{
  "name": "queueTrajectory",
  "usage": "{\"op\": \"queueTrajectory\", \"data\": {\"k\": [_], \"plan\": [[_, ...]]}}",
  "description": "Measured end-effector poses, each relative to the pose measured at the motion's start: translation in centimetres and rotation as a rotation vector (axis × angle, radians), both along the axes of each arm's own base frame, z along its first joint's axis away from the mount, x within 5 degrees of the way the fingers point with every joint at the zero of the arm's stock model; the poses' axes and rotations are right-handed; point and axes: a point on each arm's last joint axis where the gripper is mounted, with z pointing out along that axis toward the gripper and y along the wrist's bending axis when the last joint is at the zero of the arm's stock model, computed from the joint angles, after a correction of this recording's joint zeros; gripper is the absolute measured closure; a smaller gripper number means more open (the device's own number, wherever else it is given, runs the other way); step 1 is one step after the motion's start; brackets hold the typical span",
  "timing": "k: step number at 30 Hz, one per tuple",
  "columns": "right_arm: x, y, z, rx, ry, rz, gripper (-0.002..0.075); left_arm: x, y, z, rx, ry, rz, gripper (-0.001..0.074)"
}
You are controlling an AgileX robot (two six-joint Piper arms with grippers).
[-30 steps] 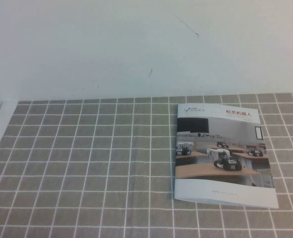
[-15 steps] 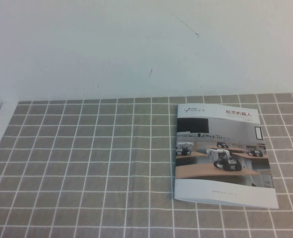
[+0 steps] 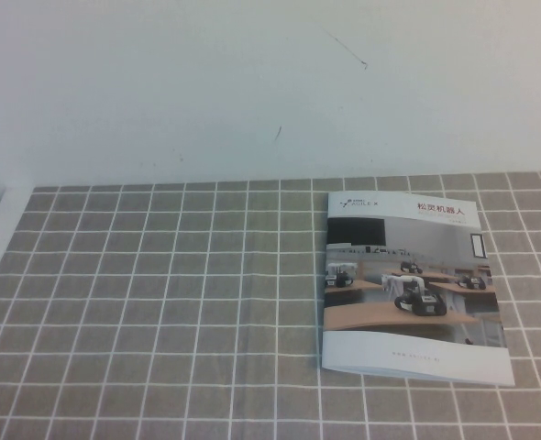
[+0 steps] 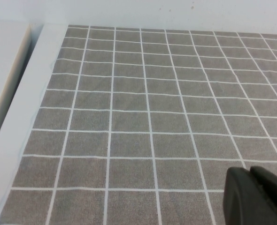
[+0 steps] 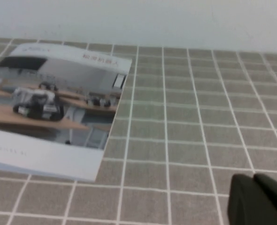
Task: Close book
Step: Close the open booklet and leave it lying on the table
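High view shows a grey tablecloth (image 3: 160,293) with a white grid pattern, spread over a white table below a plain white wall. A booklet (image 3: 415,286) lies flat on the robot's right half of the cloth. Its front cover faces up, showing a photo of small robots on wooden desks with Chinese lettering above. Its long axis runs from the near edge of the cloth toward the wall, and a slight lift of page edges shows at the near end. Judged from this, the booklet already looks closed, so little or nothing of the task seems left.

Neither arm appears in the high view. In the left wrist view, the left gripper (image 4: 258,197) hangs over bare cloth near the white table edge (image 4: 16,140). Its dark fingers are pressed together and hold nothing, and no booklet is in sight there.

In the right wrist view, the right gripper (image 5: 260,199) also has its fingers together and empty. It hovers above the cloth with the booklet (image 5: 54,108) ahead of it and off to one side, well apart from the fingers. The right arm is the nearer one, so any last press on the cover would most likely fall to it.
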Motion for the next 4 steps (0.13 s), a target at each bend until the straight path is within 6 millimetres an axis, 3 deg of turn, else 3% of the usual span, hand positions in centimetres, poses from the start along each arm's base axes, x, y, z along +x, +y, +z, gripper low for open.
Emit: {"op": "queueTrajectory", "data": {"k": [4], "plan": [[-0.11, -0.13, -0.22, -0.012, 0.035, -0.012, 0.0729, 0.00, 0.00, 0.00, 0.000, 0.000, 0.000, 0.0737]]}}
